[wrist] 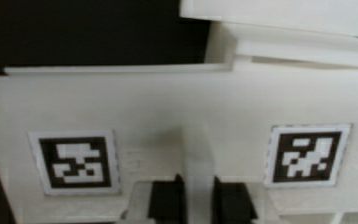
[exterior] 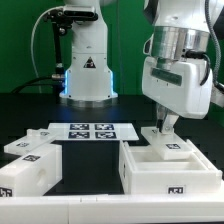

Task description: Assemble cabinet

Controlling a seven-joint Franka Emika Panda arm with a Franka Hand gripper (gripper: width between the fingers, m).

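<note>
Hanging over 1 white open-topped cabinet box (exterior: 150, 178), the gripper (exterior: 164, 130): fingers gripping a white tagged part; 2 square tags (wrist: 78, 160) close up, 1 separate white part (exterior: 30, 172).

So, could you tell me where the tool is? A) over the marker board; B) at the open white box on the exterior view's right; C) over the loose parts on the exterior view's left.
B: the tool sits low at the far wall of the open white box.
</note>
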